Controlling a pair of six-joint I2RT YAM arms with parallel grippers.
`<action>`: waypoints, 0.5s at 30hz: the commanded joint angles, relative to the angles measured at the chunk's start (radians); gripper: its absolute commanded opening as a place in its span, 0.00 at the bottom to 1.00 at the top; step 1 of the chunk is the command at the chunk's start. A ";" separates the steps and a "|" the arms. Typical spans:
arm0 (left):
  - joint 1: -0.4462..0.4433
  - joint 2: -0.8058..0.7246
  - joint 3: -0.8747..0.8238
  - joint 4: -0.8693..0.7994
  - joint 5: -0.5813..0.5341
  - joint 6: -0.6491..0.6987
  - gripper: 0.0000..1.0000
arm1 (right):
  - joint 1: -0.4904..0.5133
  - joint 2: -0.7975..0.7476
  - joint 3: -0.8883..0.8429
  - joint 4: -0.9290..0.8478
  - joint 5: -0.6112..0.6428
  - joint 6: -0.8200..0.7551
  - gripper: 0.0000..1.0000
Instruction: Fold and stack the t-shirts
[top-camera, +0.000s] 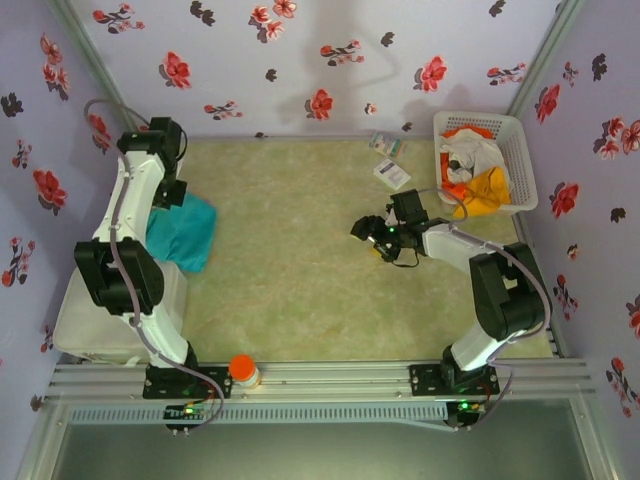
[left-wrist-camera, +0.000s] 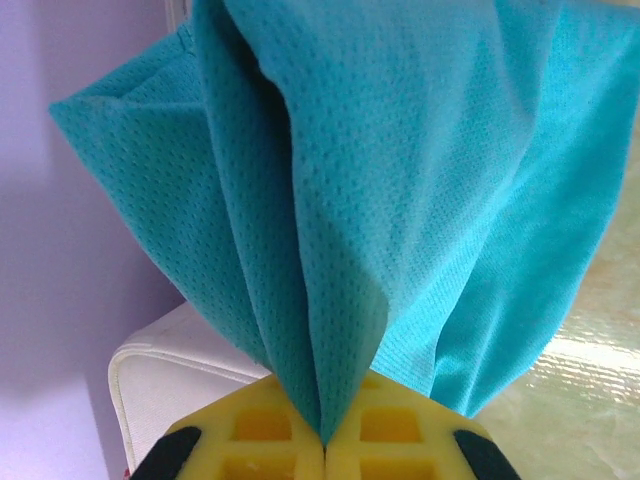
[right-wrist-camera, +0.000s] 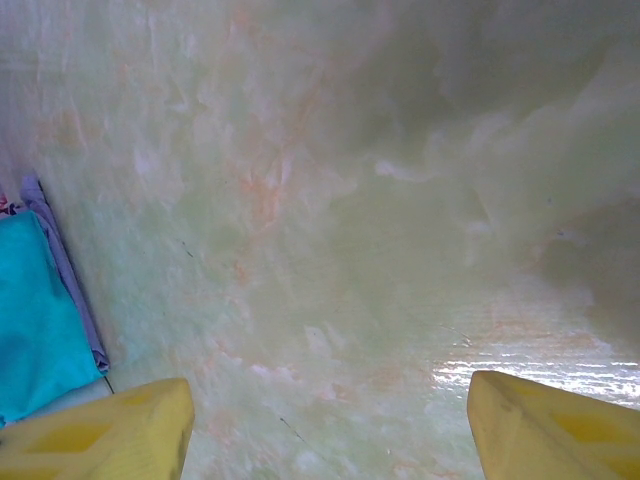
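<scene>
Left gripper (left-wrist-camera: 323, 442): pinched shut on hanging teal shirt (left-wrist-camera: 400, 180), well apart from basket (top-camera: 482, 118). Right gripper (right-wrist-camera: 330, 425): open, empty, near basket. Advice: lay shirt flat, smooth, before releasing.

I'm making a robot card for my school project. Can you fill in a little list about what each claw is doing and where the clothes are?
left gripper: shut, pinching a fold of the teal t-shirt
teal t-shirt: bunched up at the left side of the table
right gripper: open, holding nothing, over bare table
basket: far right corner, with orange and white clothes piled inside
packets: on the table, just left of the basket
</scene>
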 joint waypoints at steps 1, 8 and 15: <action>0.018 0.008 -0.023 0.042 -0.027 -0.015 0.00 | -0.006 0.012 0.028 -0.033 -0.015 -0.020 0.73; 0.062 0.031 -0.052 0.072 -0.063 -0.015 0.00 | -0.006 0.013 0.051 -0.062 -0.008 -0.027 0.73; 0.131 0.071 -0.047 0.095 -0.072 -0.042 0.41 | -0.005 0.016 0.054 -0.058 -0.015 -0.024 0.73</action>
